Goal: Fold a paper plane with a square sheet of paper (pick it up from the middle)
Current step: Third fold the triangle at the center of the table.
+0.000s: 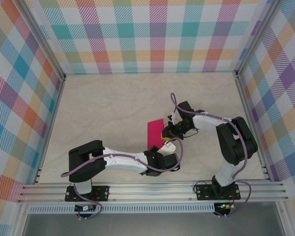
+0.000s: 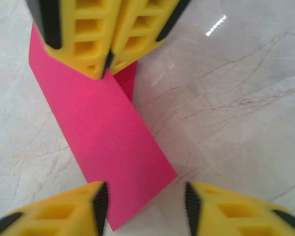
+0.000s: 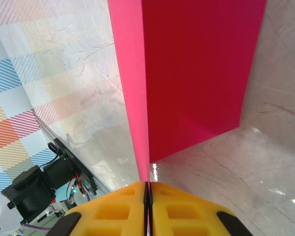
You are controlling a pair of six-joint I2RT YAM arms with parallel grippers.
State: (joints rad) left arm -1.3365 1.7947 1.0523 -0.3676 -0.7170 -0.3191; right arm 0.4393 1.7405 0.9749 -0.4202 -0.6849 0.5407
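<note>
Yellow fingers (image 3: pixel 113 211) of my right gripper (image 3: pixel 148 189) are pressing together on one edge of the folded pink paper (image 3: pixel 196 73), so this gripper is gripping it. My left gripper (image 2: pixel 143 201) is standing open, with the paper's near end lying between its spread fingers, near the middle of the table (image 1: pixel 113 108).

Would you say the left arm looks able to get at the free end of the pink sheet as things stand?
Probably yes: the left arm's jaws stand open right at the near end of the pink sheet, with nothing between. The right arm's jaws pinch only its right edge.
</note>
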